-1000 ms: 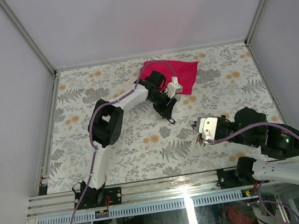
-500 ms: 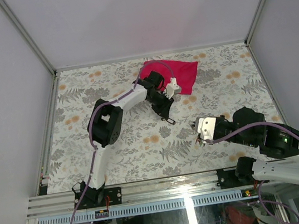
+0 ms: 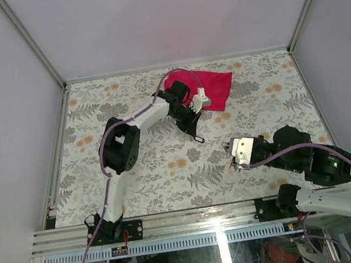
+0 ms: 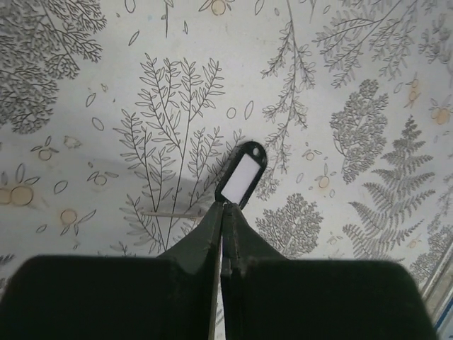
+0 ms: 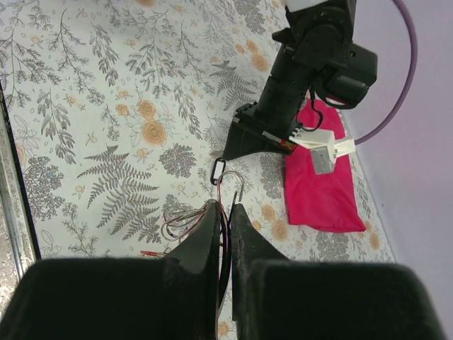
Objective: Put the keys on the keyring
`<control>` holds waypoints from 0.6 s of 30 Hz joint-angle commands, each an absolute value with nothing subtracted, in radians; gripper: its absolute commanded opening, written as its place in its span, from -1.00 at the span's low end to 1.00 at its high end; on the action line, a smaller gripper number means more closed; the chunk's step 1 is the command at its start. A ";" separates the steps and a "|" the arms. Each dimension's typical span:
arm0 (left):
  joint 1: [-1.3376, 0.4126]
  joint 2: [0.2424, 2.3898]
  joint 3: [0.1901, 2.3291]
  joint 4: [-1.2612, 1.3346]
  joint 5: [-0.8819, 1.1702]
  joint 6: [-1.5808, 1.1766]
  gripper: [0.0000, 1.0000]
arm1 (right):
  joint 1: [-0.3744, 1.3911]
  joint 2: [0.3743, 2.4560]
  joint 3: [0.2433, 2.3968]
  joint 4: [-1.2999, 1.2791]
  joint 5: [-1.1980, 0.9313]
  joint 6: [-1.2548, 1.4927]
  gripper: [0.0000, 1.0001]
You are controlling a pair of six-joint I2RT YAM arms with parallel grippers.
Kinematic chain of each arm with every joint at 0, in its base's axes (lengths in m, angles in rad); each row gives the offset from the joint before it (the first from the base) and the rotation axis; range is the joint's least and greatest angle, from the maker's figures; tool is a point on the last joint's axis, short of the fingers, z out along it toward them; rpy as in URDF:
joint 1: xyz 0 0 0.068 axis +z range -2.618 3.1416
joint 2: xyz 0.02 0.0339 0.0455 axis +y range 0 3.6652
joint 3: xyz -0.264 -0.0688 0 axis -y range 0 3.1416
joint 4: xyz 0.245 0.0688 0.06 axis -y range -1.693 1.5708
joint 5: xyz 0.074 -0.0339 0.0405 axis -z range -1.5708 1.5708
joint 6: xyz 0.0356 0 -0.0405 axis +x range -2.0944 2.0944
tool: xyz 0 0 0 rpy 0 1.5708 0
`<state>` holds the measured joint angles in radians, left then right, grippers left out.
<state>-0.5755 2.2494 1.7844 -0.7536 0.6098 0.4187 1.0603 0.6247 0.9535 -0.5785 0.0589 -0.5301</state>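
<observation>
My left gripper [image 4: 226, 207] is shut on a key's black tag with a white label [image 4: 241, 174], which sticks out past the fingertips, held just above the table. In the top view this gripper [image 3: 194, 130] is mid-table with the tag [image 3: 200, 140] at its tip. My right gripper [image 5: 225, 209] is shut on the keyring, a thin silver wire whose open hooked end [image 5: 241, 181] reaches towards the black tag [image 5: 218, 171]. More wire loops [image 5: 182, 219] hang left of its fingers. A red tag [image 5: 151, 253] lies below them. In the top view the right gripper [image 3: 233, 157] is right of centre.
A red cloth [image 3: 214, 87] lies at the back of the floral table, just behind the left wrist; it also shows in the right wrist view [image 5: 320, 178]. A metal rail [image 3: 175, 221] runs along the near edge. Walls close in the table.
The left gripper with the black tag has shifted slightly back and left. The right gripper has hardly moved.
</observation>
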 commanded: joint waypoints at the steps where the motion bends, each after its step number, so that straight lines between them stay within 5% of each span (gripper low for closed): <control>1: -0.566 2.130 1.769 -0.758 0.612 0.387 -1.00 | 1.062 0.620 0.978 -0.532 0.075 -0.550 -0.99; 18: -0.590 1.507 1.435 -0.403 0.398 -0.150 -1.00 | 1.062 0.562 0.920 -0.347 0.031 -0.871 -0.99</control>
